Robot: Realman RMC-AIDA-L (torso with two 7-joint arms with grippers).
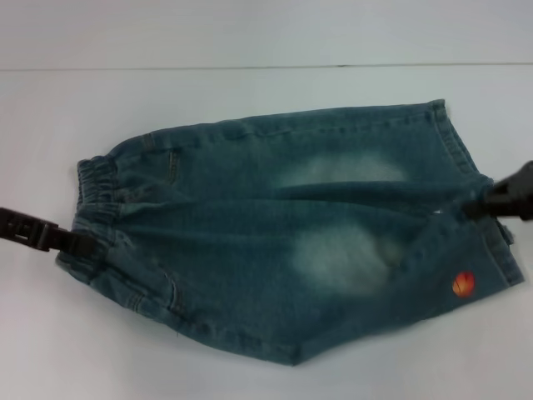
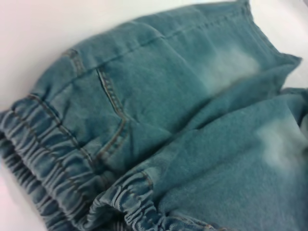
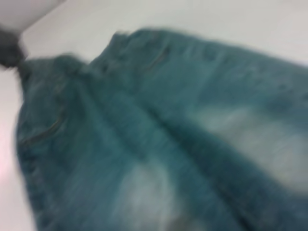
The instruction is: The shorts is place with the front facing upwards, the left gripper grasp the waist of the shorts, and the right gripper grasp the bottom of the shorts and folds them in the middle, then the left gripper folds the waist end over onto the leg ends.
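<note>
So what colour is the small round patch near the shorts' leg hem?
Orange, on the blue-green denim shorts; the round patch shows best in the head view.

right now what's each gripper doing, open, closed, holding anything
Left gripper: shut on the waist of the shorts.
Right gripper: shut on the bottom of the shorts.

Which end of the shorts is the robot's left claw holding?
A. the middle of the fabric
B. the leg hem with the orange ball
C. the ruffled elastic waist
C: in the head view the left gripper meets the waist of the shorts, opposite the orange ball patch.
</note>
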